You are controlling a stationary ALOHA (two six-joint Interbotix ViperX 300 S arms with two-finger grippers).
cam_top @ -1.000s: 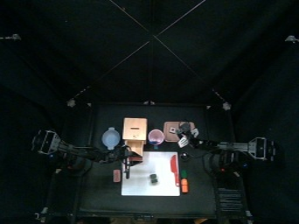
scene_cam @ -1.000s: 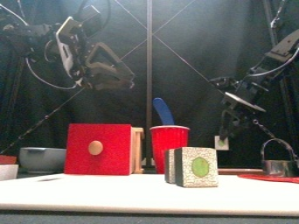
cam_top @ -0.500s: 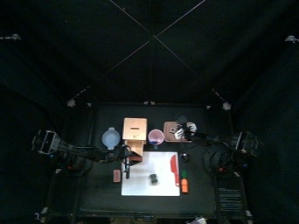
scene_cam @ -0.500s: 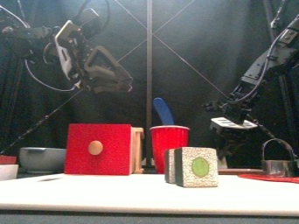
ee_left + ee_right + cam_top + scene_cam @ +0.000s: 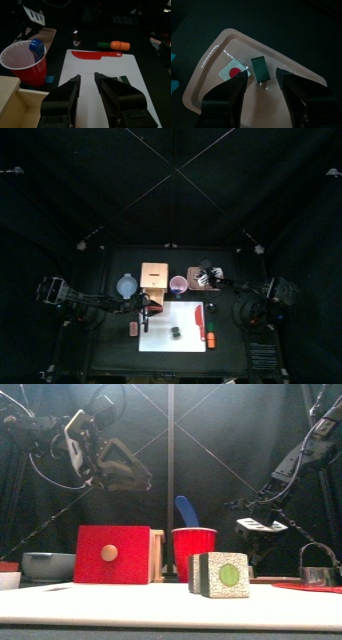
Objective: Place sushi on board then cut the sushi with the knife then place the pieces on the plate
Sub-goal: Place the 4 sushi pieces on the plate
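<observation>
A two-armed robot works at a black desk point(image 5: 114, 343), partway through moving cut sushi. Two pieces already sit on the pink tray point(image 5: 221, 52) at the back of the desk. One is a dark green slice point(image 5: 259, 68) standing on edge, and just beside it lies a red-and-white slice point(image 5: 232, 73). The right fingers point(image 5: 234, 95) are spread wide on either side of the green slice without touching it, so it looks freshly set down.

Two pieces of sushi point(image 5: 221, 574) remain on the white cutting board point(image 5: 93, 70), and the red knife point(image 5: 97, 54) lies on the board apart from them. The left fingers point(image 5: 63, 97) hover over the board, slightly parted and empty. What seems left is carrying those last two pieces over, perhaps after more cutting.

A second earlier the right arm hung higher over the tray with a small block in its fingers. It has since come down and opened.
</observation>
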